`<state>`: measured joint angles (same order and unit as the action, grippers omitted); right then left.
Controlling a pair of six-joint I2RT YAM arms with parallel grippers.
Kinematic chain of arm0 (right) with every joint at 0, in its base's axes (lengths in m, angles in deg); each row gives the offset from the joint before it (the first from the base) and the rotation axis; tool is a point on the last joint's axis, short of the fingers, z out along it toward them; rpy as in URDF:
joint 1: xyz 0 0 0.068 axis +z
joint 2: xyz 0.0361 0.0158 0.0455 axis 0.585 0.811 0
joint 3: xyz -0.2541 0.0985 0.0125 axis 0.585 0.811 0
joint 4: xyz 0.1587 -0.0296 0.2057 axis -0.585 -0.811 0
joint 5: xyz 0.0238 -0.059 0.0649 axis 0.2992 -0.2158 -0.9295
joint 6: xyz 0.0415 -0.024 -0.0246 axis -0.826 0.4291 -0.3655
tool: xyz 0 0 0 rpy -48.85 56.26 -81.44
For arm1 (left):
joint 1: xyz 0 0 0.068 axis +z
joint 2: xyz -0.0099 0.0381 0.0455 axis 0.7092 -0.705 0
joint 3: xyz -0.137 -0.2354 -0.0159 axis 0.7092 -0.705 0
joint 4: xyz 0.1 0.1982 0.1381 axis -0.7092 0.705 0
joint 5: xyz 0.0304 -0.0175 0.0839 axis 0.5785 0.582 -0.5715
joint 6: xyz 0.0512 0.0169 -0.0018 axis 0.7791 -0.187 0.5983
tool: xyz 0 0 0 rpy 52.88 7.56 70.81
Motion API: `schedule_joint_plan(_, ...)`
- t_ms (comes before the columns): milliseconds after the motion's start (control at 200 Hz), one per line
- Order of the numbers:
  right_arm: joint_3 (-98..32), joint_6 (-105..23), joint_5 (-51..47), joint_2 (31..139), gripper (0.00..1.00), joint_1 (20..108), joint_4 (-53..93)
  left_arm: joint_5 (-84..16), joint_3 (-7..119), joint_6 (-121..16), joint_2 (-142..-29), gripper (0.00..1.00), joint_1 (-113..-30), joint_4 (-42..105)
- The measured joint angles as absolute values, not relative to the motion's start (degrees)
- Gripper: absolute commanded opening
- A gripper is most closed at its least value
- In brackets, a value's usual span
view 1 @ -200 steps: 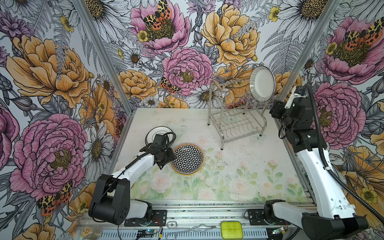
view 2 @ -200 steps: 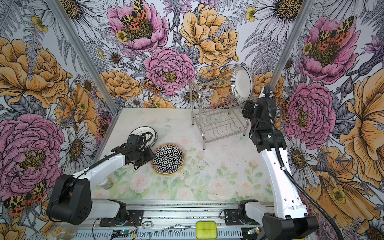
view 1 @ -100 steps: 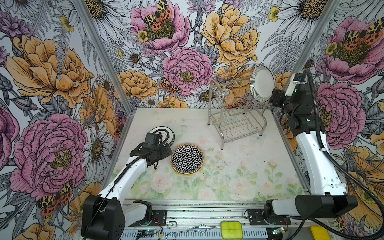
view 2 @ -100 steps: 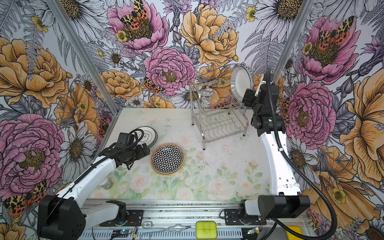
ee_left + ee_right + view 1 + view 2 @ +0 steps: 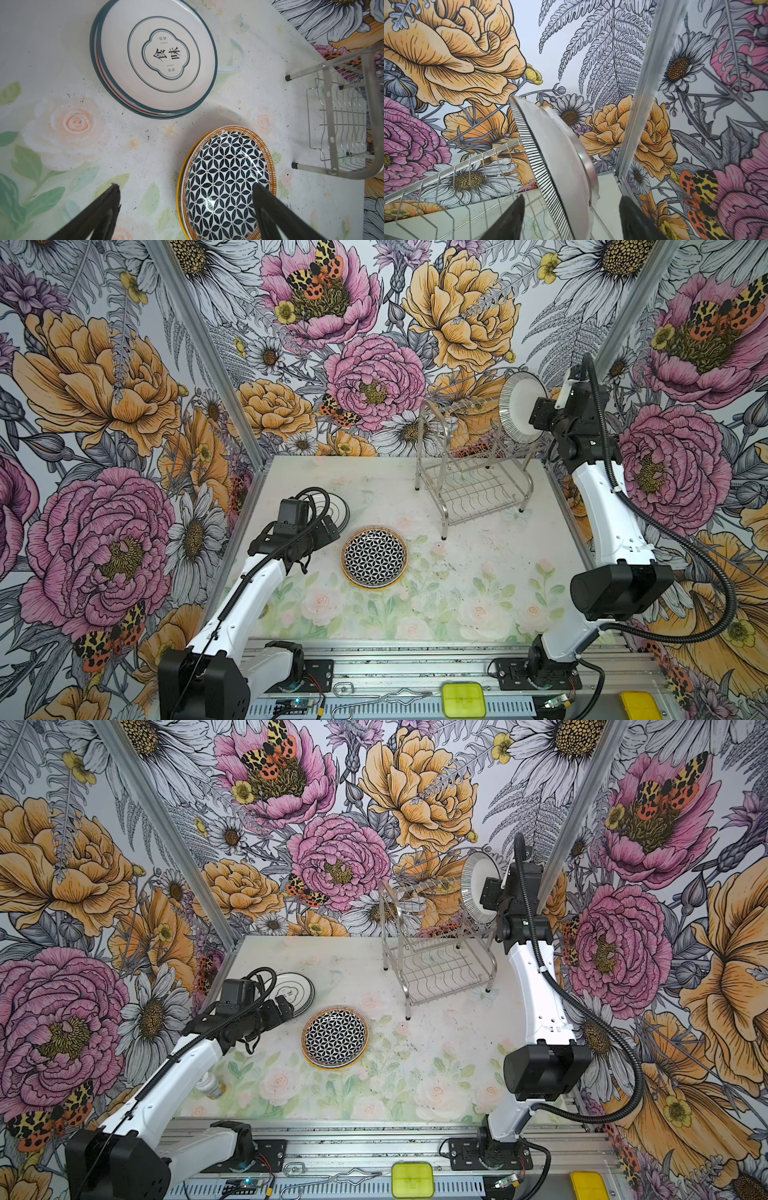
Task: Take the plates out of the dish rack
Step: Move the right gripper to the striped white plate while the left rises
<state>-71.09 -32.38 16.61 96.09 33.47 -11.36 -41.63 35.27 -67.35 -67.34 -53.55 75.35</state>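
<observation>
In a top view the dish rack (image 5: pixel 473 485) stands at about 1 o'clock on the table (image 5: pixel 457 597). One striped-rim plate (image 5: pixel 517 406) stands on edge in its upper level, at the rack's 2 o'clock end. The right gripper (image 5: pixel 572 197) sits at that plate's 3 o'clock, its jaws spread to either side of the rim with gaps, not pinching it. A lattice plate (image 5: pixel 374 558) lies flat on others near the table's middle, and a plate with characters (image 5: pixel 158 56) tops another pile at its 10 o'clock. The left gripper (image 5: pixel 186 187) hovers at the lattice plate's 9 o'clock, jaws wide apart
</observation>
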Motion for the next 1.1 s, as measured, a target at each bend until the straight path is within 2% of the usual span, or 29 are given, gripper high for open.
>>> schedule_joint_plan(235, -73.2, -31.4, 18.0, 99.4, 0.69, 33.5, -11.4, -41.6, 35.6, -67.6, -65.4, 0.99, -53.5, 75.3)
schedule_joint_plan(465, -73.8, -31.0, 19.4, 102.0, 0.52, 33.5, -11.4, -42.4, 35.6, -69.1, -63.9, 0.99, -53.5, 75.4)
schedule_joint_plan(600, -73.8, -30.9, 19.7, 102.5, 0.39, 33.5, -11.4, -42.5, 35.6, -69.7, -63.3, 0.99, -53.5, 75.3)
schedule_joint_plan(851, -73.8, -30.6, 20.5, 102.5, 0.33, 33.5, -11.3, -42.4, 35.6, -70.2, -62.8, 0.99, -53.5, 75.4)
schedule_joint_plan(991, -73.8, -30.1, 21.6, 102.5, 0.17, 33.5, -11.3, -42.3, 35.6, -70.2, -61.6, 0.99, -53.5, 75.4)
schedule_joint_plan(1101, -73.8, -27.9, 23.7, 102.8, 0.15, 33.5, -11.3, -42.2, 35.6, -70.2, -61.0, 0.99, -53.2, 75.4)
